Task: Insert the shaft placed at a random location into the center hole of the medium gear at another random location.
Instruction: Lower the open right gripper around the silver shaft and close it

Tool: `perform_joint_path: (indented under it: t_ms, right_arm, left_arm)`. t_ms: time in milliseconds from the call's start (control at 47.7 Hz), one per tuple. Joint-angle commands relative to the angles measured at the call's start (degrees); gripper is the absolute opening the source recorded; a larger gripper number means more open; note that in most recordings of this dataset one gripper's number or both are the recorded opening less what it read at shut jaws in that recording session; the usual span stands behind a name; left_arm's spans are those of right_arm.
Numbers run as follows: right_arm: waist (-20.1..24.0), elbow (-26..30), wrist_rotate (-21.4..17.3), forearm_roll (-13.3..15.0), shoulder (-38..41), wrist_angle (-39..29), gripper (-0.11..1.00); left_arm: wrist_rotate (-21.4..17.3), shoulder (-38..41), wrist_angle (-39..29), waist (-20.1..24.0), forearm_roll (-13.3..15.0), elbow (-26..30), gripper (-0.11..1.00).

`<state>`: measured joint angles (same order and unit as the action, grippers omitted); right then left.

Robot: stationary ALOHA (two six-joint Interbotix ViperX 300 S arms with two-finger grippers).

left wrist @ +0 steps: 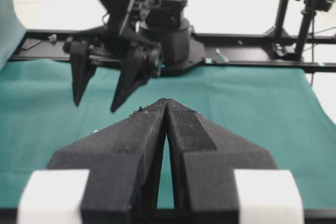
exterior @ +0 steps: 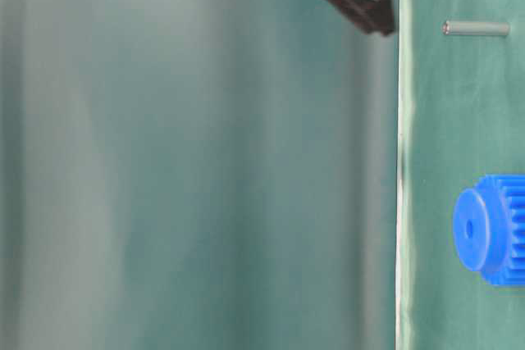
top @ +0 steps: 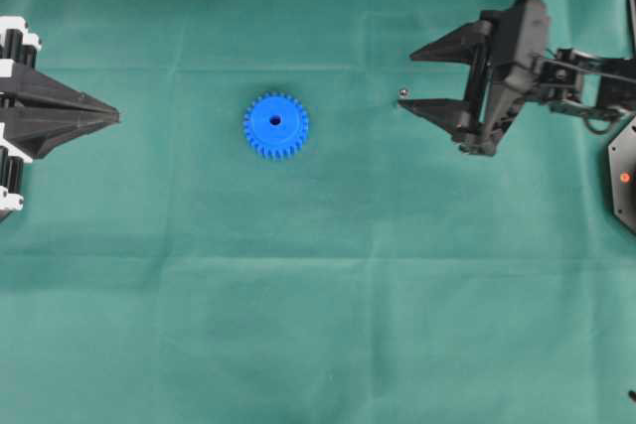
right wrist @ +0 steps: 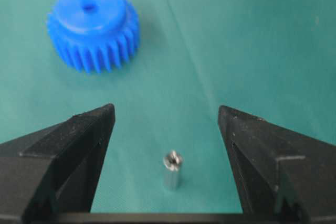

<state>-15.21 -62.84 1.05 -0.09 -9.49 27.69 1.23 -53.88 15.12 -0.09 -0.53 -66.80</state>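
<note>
Shaft, a tiny silvery metal pin (right wrist: 171, 170), is seen standing upright on the green cloth (right wrist: 236, 35) between the spread black fingers of the right gripper (right wrist: 166, 116), touched by neither. Farther off, the bright blue plastic toothed gear (right wrist: 93, 27) is laid flat with its small dark center hole (right wrist: 89, 8) facing up, well apart from the pin. In the overhead view the pin (top: 403, 94) is reduced to a dot by the lower fingertip. In the table-level view the gear is cut off at the edge. Nothing is held by the right gripper. The left gripper (top: 111, 117) is closed, tips together, empty, far from the gear.
</note>
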Motion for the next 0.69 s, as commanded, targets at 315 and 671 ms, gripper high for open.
perform_joint_path:
  t_ms: [315, 671]
  right_arm:
    - [-0.4, 1.0, 0.4, -1.3, 8.1, 5.4, 0.86]
    - [-0.4, 1.1, 0.5, -1.1, 9.8, 5.5, 0.60]
  left_arm:
    - [0.1, 0.4, 0.2, -0.1, -0.1, 1.1, 0.00]
    - [0.2, 0.5, -0.5, -0.1, -0.1, 1.1, 0.00]
